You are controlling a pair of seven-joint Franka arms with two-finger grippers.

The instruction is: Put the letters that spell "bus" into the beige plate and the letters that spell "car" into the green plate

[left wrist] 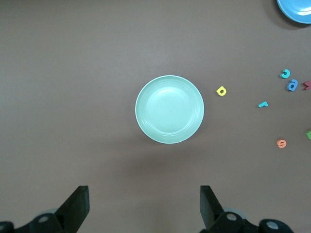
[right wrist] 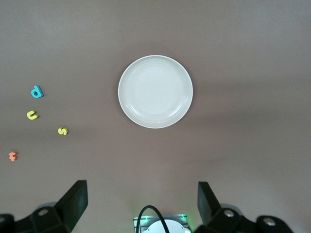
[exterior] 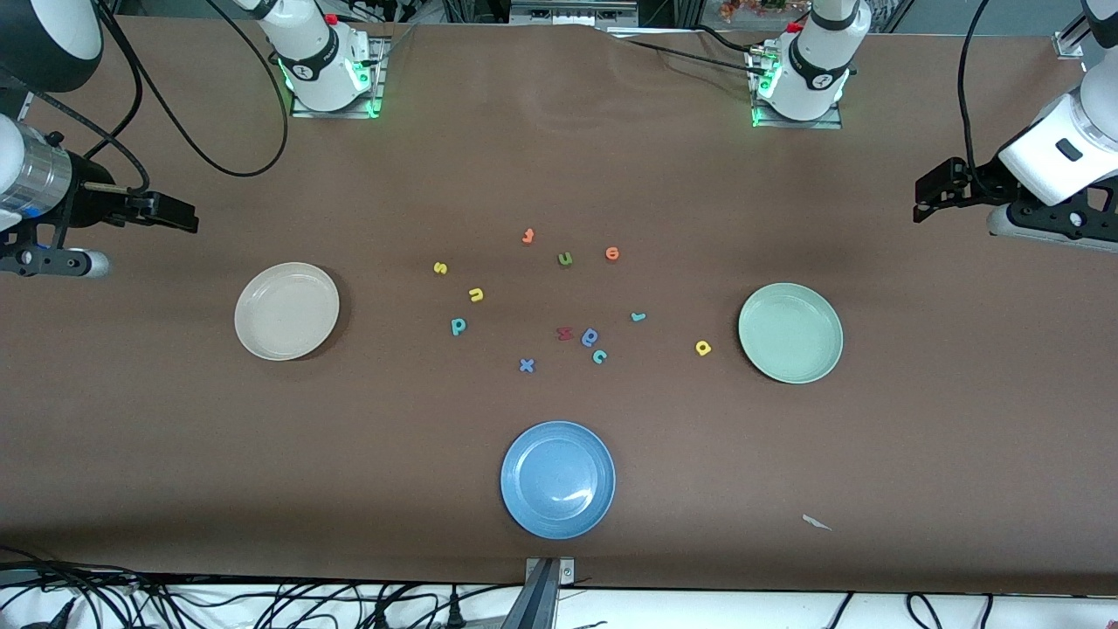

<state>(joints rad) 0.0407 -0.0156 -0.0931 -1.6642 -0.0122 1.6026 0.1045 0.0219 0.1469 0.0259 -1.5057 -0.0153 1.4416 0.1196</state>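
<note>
Three plates ring scattered letters in the front view: beige plate (exterior: pixel 286 311) toward the right arm's end, green plate (exterior: pixel 790 333) toward the left arm's, both empty. Left wrist view: left gripper (left wrist: pixel 144 206), wide open and empty, hovers near the green plate; yellow a (left wrist: pixel 221 91) just beside it. Right wrist view: right gripper (right wrist: pixel 142 204), likewise spread and empty, near the beige plate; teal b (right wrist: pixel 37 91), yellow-orange u (right wrist: pixel 32 115), yellow s (right wrist: pixel 62 131) lie flat nearby, axes varied.

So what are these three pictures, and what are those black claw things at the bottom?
They show two robot arms at a brown table. One picture looks down from a high camera. The other two come from cameras on the arms' wrists.

The claws are grippers. The left gripper hangs over bare table near the green plate. The right gripper hangs near the beige plate. Both are open and hold nothing.

A blue plate and little foam letters lie between them, none on a plate yet.
</note>
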